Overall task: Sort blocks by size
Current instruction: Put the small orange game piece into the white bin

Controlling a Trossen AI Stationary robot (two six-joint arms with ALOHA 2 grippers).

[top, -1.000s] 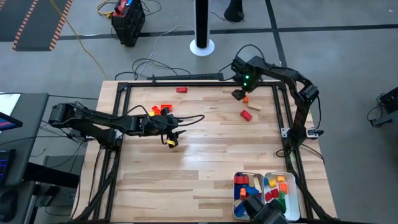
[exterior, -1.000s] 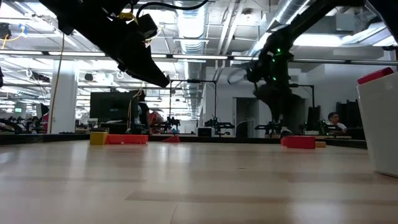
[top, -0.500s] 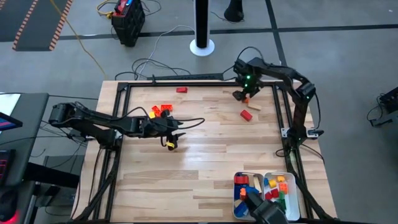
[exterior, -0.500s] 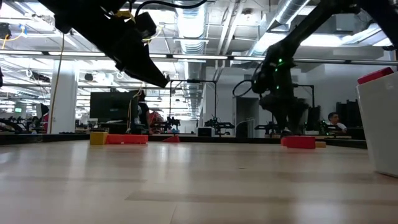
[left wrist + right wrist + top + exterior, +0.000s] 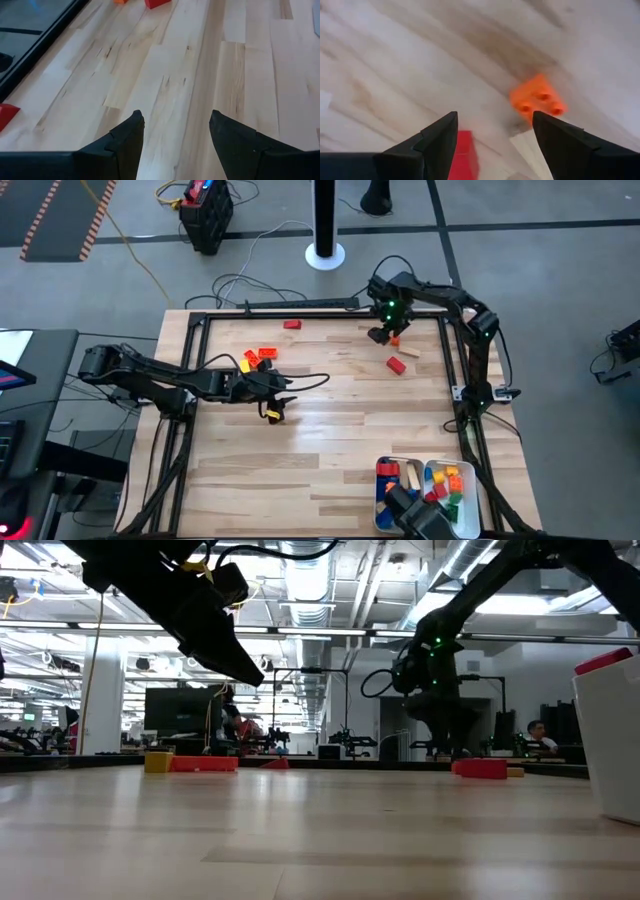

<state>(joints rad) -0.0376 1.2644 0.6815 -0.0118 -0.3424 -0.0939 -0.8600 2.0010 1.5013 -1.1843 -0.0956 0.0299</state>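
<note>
**Orange brick under the right gripper at the far edge**

Orange, small and studded, one brick (image 5: 537,102) lies on the pale wooden tabletop (image 5: 330,440) directly below the right gripper (image 5: 381,333), whose fingers (image 5: 435,137) are spread apart with nothing between them. A red brick (image 5: 396,365) lies near it, a little closer to the middle of the tabletop, and another red brick (image 5: 291,324) sits by the far rail. A cluster of orange, red and yellow blocks (image 5: 256,357) rests near the left arm's side, toward the far edge.

Just beside that cluster, the left gripper (image 5: 277,406) hangs over bare wood; its fingers (image 5: 131,131) stand parted and empty, clear of the surface.

At the near right corner, two white trays (image 5: 471,505) sit side by side: one holds mostly blue and red blocks with a tan one, the other a mix of orange, yellow, red and green.
</note>
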